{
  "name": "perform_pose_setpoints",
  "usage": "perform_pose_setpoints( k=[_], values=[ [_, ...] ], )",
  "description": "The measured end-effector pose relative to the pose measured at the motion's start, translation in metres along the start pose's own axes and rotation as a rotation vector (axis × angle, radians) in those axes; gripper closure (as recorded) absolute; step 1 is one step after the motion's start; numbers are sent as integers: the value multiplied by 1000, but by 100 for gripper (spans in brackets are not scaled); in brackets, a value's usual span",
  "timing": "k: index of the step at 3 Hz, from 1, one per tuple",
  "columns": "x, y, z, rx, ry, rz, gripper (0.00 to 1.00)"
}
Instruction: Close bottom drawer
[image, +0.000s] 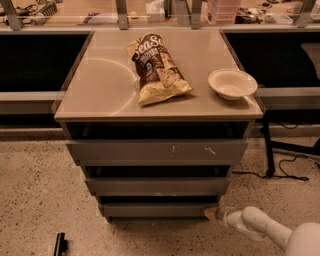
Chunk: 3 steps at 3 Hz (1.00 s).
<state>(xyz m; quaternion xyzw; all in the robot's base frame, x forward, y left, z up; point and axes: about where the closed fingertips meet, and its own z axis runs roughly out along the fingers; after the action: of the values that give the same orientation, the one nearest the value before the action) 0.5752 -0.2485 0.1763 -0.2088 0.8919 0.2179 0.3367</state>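
The bottom drawer is the narrowest and lowest of three grey drawers in the cabinet. Its plain flat front stands slightly out, with a dark gap above it. The mid-width drawer and the widest drawer with pale scratch marks sit above it, both slightly out too. My gripper reaches in low from the right on a white arm. Its tip rests at the right end of the bottom drawer's front.
A chip bag and a white bowl lie on the cabinet top. Dark benches flank the cabinet on both sides. Cables lie on the speckled floor at right. A small dark object lies on the floor at lower left.
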Motion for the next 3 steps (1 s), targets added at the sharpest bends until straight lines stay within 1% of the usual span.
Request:
perform_pose_setpoints(
  k=[1,2,3],
  values=[
    [34,11,-16,-64,30,102,100],
    [80,27,-63,-104,68,264,100],
    [85,34,-61,-116,76,272,81]
  ],
)
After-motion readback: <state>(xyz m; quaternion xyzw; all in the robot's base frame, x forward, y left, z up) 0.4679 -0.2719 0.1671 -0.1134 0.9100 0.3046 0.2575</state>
